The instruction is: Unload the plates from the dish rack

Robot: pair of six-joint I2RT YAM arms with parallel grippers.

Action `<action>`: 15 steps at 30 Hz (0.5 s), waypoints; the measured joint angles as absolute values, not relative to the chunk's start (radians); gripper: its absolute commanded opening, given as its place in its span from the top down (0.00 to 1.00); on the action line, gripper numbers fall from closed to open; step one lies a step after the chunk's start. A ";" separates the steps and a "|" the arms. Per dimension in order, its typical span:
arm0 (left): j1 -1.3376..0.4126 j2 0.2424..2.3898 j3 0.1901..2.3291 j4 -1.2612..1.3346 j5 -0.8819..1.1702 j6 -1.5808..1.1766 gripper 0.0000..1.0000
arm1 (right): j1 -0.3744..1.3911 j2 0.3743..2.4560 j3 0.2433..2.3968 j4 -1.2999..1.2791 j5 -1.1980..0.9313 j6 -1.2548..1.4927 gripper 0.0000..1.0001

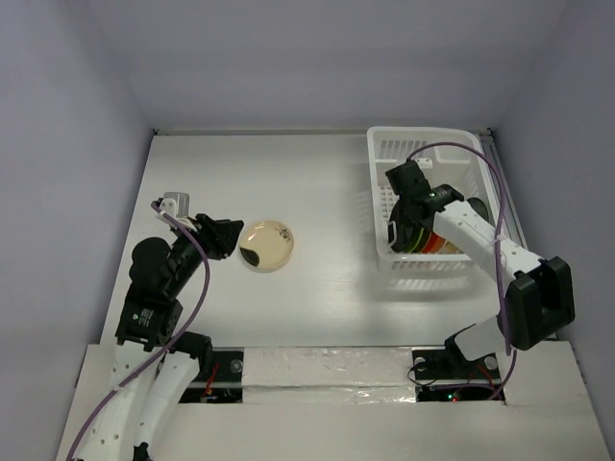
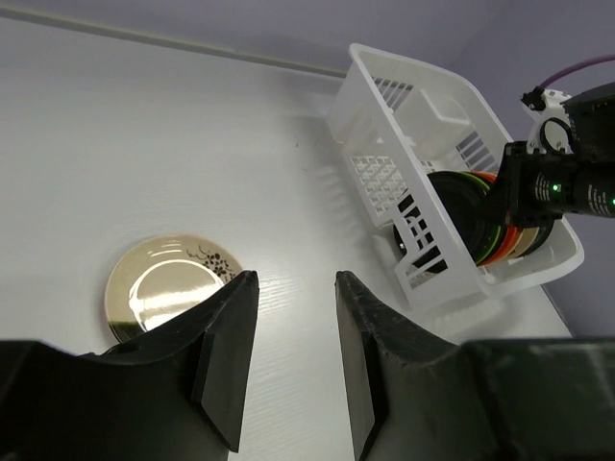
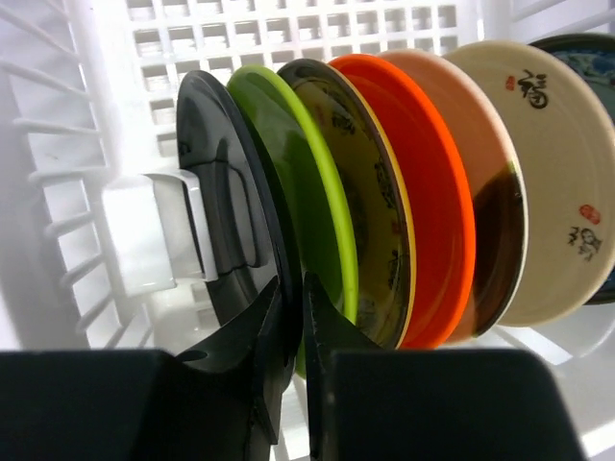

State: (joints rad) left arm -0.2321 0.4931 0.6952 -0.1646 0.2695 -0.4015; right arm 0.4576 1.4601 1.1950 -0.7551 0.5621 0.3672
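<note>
The white dish rack (image 1: 428,154) stands at the back right and holds several plates on edge. In the right wrist view they run black (image 3: 226,182), green (image 3: 307,192), patterned yellow (image 3: 360,211), orange-red (image 3: 428,202), pink, cream, then dark blue. My right gripper (image 3: 293,312) is inside the rack, shut on the rim of the black plate. One cream plate (image 1: 266,245) with a dark pattern lies flat on the table. My left gripper (image 2: 293,288) is open and empty just left of that plate (image 2: 168,288).
The rack also shows in the left wrist view (image 2: 423,144), with a white cup holder (image 3: 144,240) on its end wall beside the black plate. The white table (image 1: 317,182) is walled by grey panels at the left, back and right.
</note>
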 measured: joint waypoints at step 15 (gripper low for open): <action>-0.262 0.481 0.677 -0.185 0.281 -0.397 0.64 | 0.520 1.461 1.366 -0.887 0.724 0.276 1.00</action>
